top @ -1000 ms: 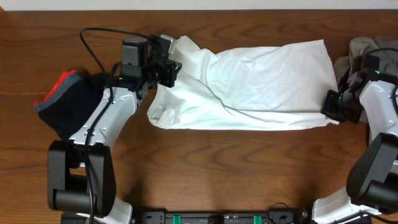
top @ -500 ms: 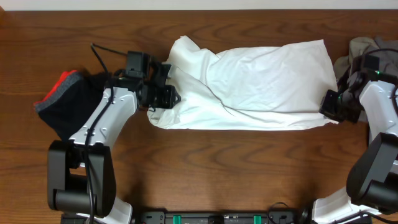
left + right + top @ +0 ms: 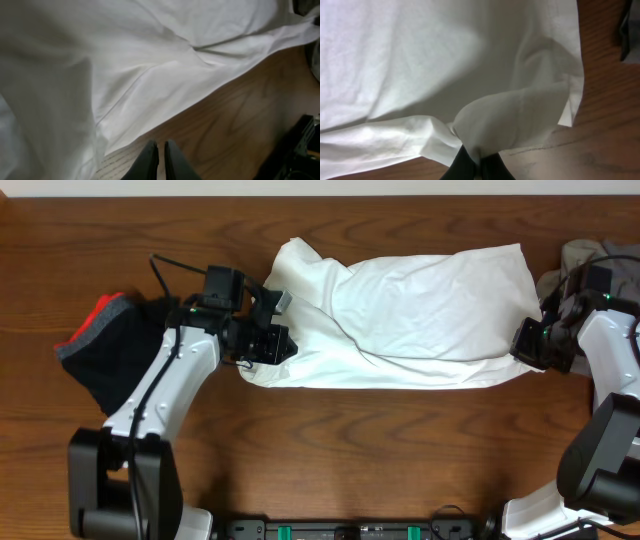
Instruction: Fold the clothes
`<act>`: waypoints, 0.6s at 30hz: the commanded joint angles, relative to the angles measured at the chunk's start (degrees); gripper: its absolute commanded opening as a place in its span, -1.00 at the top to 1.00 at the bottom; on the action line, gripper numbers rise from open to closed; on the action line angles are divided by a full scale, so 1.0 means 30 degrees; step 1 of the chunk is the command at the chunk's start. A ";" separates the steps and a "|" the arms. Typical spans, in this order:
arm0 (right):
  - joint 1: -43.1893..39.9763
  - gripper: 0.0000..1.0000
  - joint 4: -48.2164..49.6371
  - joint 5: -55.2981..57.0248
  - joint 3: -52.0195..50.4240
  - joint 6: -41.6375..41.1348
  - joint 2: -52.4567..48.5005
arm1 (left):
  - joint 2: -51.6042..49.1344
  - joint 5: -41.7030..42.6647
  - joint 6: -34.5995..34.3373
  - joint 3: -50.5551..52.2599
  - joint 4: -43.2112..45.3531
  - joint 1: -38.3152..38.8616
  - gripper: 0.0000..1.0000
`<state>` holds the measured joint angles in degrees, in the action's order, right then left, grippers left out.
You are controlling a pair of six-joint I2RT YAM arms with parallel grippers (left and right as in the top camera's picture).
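Mid-fold here. The white garment (image 3: 430, 310) lies stretched out on the surface (image 3: 350, 450) between my two arms. It's rumpled, with a big diagonal crease running away from my left end effector (image 3: 268, 340). That one has its fingers drawn nearly together and sits well above the table, with the garment's hem just ahead of it and bare wood right under it. Nothing's obviously pinched in there. My right end effector (image 3: 532, 345) is clamped on a bunched corner of the fabric, which puckers up right at its tips in the wrist view.

My read is that the step in hand is getting a matching grip on the left end, so both ends can travel together. To do it well I'd open the left fingers, slide one under the hem right in front of them, and grab only the layers I mean to fold. The cloth looks doubled over there, so it'd be easy to catch a stray layer. The right side should hold gentle tension and not yank, or that crease gets dragged into the fold. There's also a dark garment with red trim (image 3: 105, 345) behind the left end effector and a grey one (image 3: 590, 255) just beyond the right, so short swings.
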<state>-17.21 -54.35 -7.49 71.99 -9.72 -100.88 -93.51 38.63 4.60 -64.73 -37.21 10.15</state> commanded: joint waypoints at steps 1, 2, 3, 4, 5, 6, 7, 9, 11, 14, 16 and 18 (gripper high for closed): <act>-0.0211 0.97 0.0131 -0.0306 -0.0036 -0.0583 -0.0131 | 0.0306 -0.0328 0.0831 0.0124 -0.0160 0.0532 0.83; -0.0255 0.97 0.0211 -0.0321 -0.0029 -0.0852 -0.0131 | 0.0204 -0.0882 0.0831 0.0284 -0.0087 0.0816 0.83; -0.0277 0.98 0.0270 -0.0430 -0.0022 -0.1078 -0.0124 | 0.0109 -0.1370 0.0831 0.0415 -0.0058 0.1078 0.83; -0.0321 0.98 0.0299 -0.0656 -0.0015 -0.1180 -0.0124 | -0.0022 -0.1821 0.0831 0.0583 0.0007 0.1406 0.83; -0.0372 0.98 0.0342 -0.0976 0.0000 -0.1188 -0.0124 | -0.0168 -0.2164 0.0831 0.0721 0.0066 0.1683 0.83; -0.0408 0.98 0.0393 -0.1202 0.0000 -0.1188 -0.0124 | -0.0277 -0.2477 0.0831 0.0882 0.0182 0.1953 0.83; -0.0466 0.98 0.0444 -0.1341 0.0000 -0.1195 -0.0124 | -0.0430 -0.3009 0.0823 0.1115 0.0459 0.2244 0.83; -0.0561 0.97 0.0561 -0.1392 0.0000 -0.1202 -0.0124 | -0.0619 -0.4357 0.0816 0.1639 0.1173 0.2659 0.84; -0.0678 0.97 0.0707 -0.1384 0.0000 -0.1202 -0.0124 | -0.0852 -0.5435 0.0801 0.2149 0.1967 0.2863 0.86; -0.0860 0.97 0.0852 -0.1384 0.0000 -0.1202 -0.0124 | -0.1209 -0.6076 0.0721 0.2841 0.3279 0.2790 0.87; -0.1020 0.97 0.1027 -0.1384 0.0000 -0.1202 -0.0124 | -0.1472 -0.6309 0.0532 0.3242 0.4116 0.2703 0.87; -0.1173 0.98 0.1260 -0.1392 0.0007 -0.1202 -0.0124 | -0.1807 -0.6353 0.0233 0.3461 0.4736 0.2674 0.86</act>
<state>-19.68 -51.16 -10.94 71.96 -12.58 -100.88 -97.60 22.57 6.04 -55.33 -24.47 18.52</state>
